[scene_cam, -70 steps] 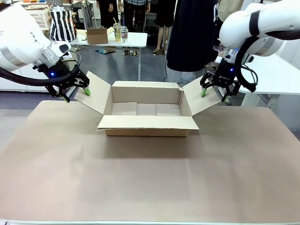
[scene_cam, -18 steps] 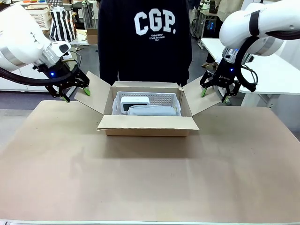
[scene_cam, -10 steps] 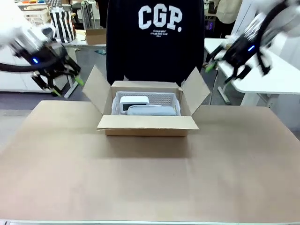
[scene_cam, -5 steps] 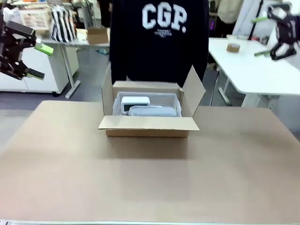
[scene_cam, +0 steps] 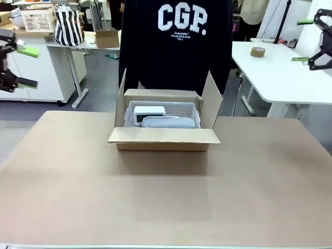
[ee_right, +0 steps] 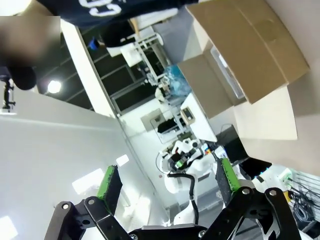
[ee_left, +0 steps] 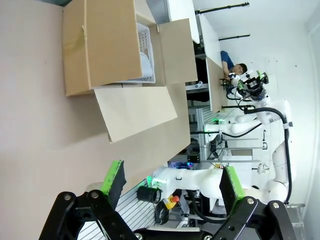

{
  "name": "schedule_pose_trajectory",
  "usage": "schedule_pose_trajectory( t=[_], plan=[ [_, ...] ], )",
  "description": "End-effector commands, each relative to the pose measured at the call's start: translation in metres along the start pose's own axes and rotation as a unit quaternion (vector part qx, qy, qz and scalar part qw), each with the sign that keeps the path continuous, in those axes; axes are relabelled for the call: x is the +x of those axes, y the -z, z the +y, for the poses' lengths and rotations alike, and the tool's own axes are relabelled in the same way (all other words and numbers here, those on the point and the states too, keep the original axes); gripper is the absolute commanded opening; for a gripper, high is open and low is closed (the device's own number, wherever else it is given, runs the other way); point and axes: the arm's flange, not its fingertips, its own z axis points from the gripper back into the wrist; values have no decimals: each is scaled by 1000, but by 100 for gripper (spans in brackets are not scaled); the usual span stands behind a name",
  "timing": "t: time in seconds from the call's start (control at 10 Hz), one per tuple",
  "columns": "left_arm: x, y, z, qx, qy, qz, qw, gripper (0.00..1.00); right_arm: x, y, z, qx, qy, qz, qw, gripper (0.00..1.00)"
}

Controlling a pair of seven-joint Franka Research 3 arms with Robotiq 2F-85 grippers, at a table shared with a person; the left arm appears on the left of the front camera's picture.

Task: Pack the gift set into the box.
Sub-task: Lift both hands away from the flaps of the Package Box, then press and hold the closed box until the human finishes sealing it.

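Note:
The box (scene_cam: pixel 163 140) stands mid-table, its front flap folded out and both side flaps nearly upright. Inside lies the gift set (scene_cam: pixel 168 122), a grey pack with a white piece, resting in a white perforated tray. My left gripper (scene_cam: pixel 27 66) hangs open, high at the far left, well clear of the box. My right gripper (scene_cam: pixel 303 40) is open too, high at the far right. The left wrist view shows its gripper (ee_left: pixel 172 180) empty, with the box (ee_left: pixel 112 45) far off. In the right wrist view that gripper (ee_right: pixel 167 179) holds nothing, the box (ee_right: pixel 250 50) distant.
A person in a black sweatshirt (scene_cam: pixel 179 41) stands right behind the box. A white table (scene_cam: pixel 270 78) with a tape roll (scene_cam: pixel 258 52) is at the right. Behind on the left are a striped bag (scene_cam: pixel 69 26) and a small cardboard box (scene_cam: pixel 107 39).
Both grippers left the side flaps and swung up and outward to the picture's edges. The flaps sprang from spread to nearly upright. The gift set arrived in the box earlier.

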Motion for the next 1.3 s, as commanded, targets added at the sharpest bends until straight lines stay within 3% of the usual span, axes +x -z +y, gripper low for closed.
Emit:
schedule_pose_trajectory(
  t=[0.0, 1.2],
  plan=[
    [0, 0, -6, 2, 7, 2, 1000, 100, 2, 1, 7, -14, -7, 15, 1000, 100],
    [0, 0, -6, 2, 7, 2, 1000, 100, 2, 1, 7, -14, -7, 15, 1000, 100]
  ],
)
